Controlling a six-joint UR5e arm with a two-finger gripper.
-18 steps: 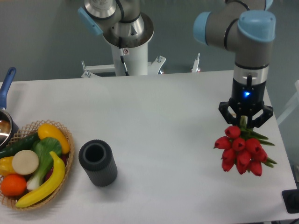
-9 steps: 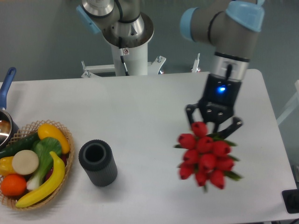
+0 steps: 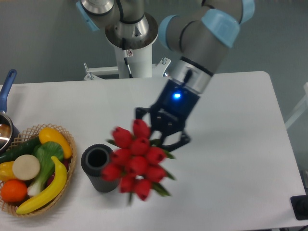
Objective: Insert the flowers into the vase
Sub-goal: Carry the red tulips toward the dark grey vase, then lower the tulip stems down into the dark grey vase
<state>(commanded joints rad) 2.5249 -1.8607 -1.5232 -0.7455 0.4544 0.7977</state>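
The white worktop fills most of the view, its near edge and right corner cut off by the frame. Above it the grey arm with blue joint caps reaches down and leftward from the upper right; its upper part runs out of the top of the picture, and a blue light glows on its wrist. At the left edge sits a wicker basket of fruit and vegetables, partly cropped, with a banana, an orange and a green stalk showing. Behind it a metal pot with a blue handle is mostly out of frame. The flowers, a bunch of red buds, are blurred; their stems are hidden where the black tool clamps them, heads pointing down and toward the camera. The lowest left buds overlap the right side of the vase, which stands upright just right of the basket; whether they touch it cannot be told.
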